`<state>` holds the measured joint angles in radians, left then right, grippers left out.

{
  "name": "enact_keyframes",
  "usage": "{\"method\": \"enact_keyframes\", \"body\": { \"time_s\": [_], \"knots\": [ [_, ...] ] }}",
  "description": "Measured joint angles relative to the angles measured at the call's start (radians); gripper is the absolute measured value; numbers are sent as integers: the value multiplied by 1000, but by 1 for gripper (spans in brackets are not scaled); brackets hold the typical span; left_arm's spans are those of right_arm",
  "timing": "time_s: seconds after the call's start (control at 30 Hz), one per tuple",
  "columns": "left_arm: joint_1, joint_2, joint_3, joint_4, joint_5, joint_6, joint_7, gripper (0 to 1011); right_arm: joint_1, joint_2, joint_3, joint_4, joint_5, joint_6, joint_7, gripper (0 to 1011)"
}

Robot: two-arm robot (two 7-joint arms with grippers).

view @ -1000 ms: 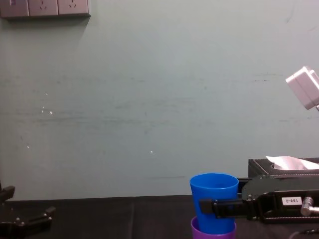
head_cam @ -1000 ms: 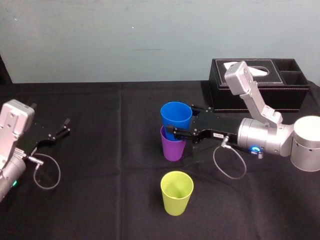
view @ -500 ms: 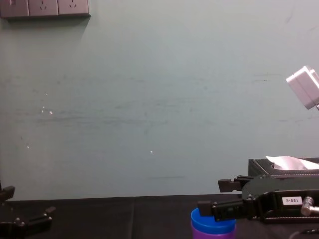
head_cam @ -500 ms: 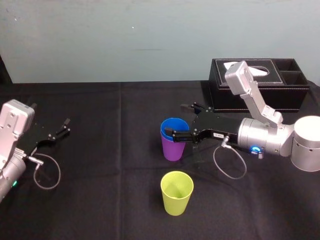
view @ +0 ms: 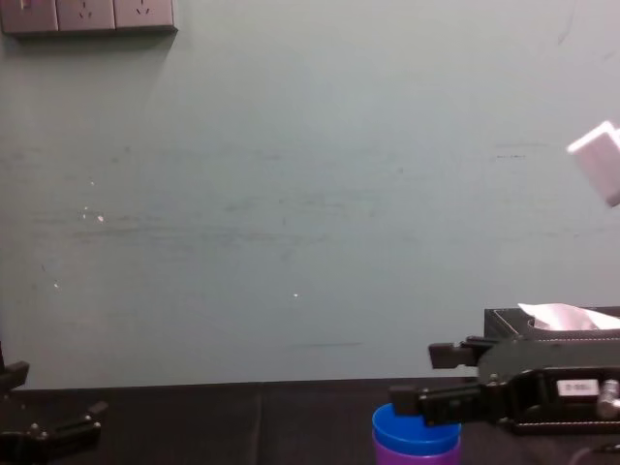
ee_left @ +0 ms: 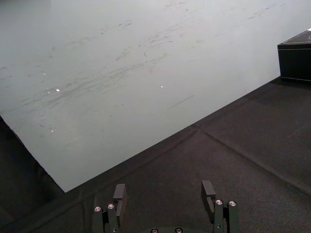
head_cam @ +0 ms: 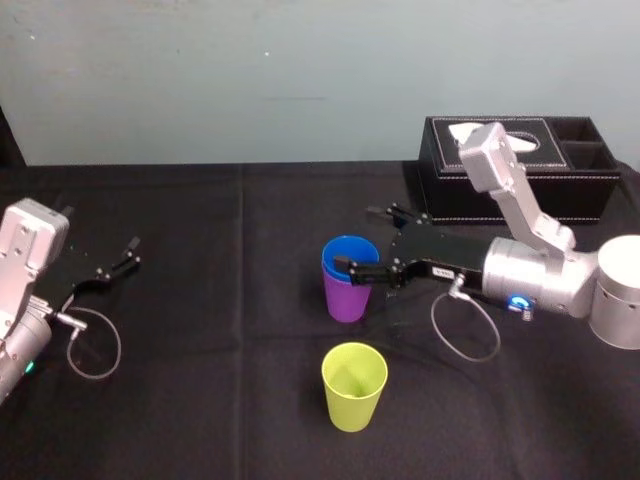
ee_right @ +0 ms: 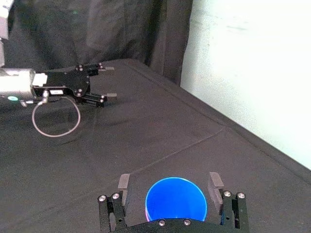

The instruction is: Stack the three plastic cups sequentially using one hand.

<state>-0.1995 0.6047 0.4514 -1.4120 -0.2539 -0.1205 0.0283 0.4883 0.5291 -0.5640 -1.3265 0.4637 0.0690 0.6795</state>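
Note:
The blue cup (head_cam: pixel 348 258) sits nested inside the purple cup (head_cam: pixel 347 299) at the table's middle, with only its rim band showing above the purple one (view: pixel 417 453). The yellow-green cup (head_cam: pixel 353 385) stands alone nearer to me. My right gripper (head_cam: pixel 360 240) is open at the blue cup's rim height. In the right wrist view its fingers (ee_right: pixel 214 181) stand on either side of the blue cup (ee_right: pixel 176 199) with a gap on each side. My left gripper (head_cam: pixel 128 254) rests open at the far left of the table.
A black tissue box (head_cam: pixel 520 170) stands at the back right, behind my right arm. The black tablecloth (head_cam: pixel 220 400) is bare to the left of the cups and ends at the pale wall behind.
My right gripper has opened and the blue cup has dropped down into the purple cup. The right arm has since shifted slightly to the right. The left arm has not moved.

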Motion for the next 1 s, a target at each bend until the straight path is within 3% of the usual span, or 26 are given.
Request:
{"method": "enact_keyframes", "body": {
  "time_s": [0.33,0.63,1.0],
  "knots": [
    [0,0,0,0,0,0,0,1011,-118,109,63,-146,55,-52,24,1004],
    [0,0,0,0,0,0,0,1011,-216,211,101,-224,86,-80,55,1004],
    [0,0,0,0,0,0,0,1011,-267,260,98,-239,86,-95,93,1004]
  ]
}}
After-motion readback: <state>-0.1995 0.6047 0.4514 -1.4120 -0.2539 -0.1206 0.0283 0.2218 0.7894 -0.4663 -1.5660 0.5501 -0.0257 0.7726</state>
